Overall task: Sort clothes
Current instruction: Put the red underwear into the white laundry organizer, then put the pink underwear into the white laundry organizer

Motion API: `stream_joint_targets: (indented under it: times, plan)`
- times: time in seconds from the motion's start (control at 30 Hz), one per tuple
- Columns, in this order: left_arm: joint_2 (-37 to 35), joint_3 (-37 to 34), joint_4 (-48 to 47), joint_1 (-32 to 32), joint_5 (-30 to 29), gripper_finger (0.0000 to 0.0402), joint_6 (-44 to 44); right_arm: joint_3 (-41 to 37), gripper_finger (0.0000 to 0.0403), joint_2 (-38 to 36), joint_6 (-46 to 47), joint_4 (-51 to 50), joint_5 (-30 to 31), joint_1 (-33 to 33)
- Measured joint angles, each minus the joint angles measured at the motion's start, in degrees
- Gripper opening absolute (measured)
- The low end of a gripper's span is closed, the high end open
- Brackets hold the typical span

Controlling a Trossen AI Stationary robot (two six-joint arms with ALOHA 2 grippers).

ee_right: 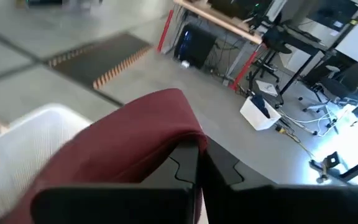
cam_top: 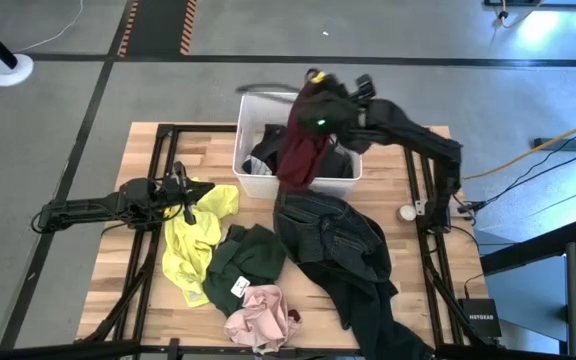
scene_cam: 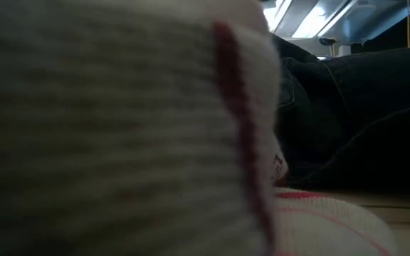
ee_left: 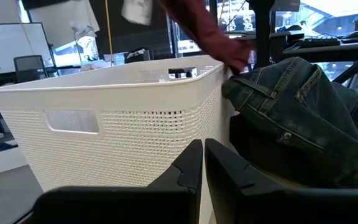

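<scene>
While the left gripper [cam_top: 180,183] hovers pressed together above the yellow top [cam_top: 196,238] at the bench's [cam_top: 148,290] left, the right gripper [cam_top: 315,100] pinches a maroon garment [cam_top: 301,150] hanging over the white bin [cam_top: 251,105], beside dark jeans [cam_top: 343,240].

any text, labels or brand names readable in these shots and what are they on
"NETGEAR": on the small black box at the table's right edge, tiny and only just readable.
White tag on the dark green shirt: print too small to read.
White tag hanging from the maroon garment: blurred, unreadable.
Nothing else legible.
</scene>
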Motion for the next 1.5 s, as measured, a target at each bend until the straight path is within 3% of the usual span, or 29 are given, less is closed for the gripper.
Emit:
stream_joint_targets:
  times: [0.3,0.67,0.8,1.17,1.37,1.5]
  plan:
    - [0.0,0.0,0.0,0.0,0.0,0.0013,0.7,0.0,0.0015,-3.2,-1.2,9.1,-0.3,0.0]
    - [0.0,0.0,0.0,0.0,0.0,0.0013,0.6,-6.8,0.0021,-0.2,2.0,9.6,-19.2,-2.3]
    - [0.0,0.0,0.0,0.0,0.0,0.0013,0.6,-8.7,0.006,2.0,2.2,9.7,-20.9,-2.3]
    - [0.0,0.0,0.0,0.0,0.0,0.0013,0.5,-8.6,0.022,2.2,-3.3,8.1,-28.4,-1.4]
    - [0.0,0.0,0.0,0.0,0.0,0.0013,0.6,-6.6,0.0253,1.4,-6.8,8.1,-40.2,4.8]
    - [0.0,0.0,0.0,0.0,0.0,0.0013,0.4,-7.8,0.0254,1.5,-7.1,8.8,-43.3,11.0]
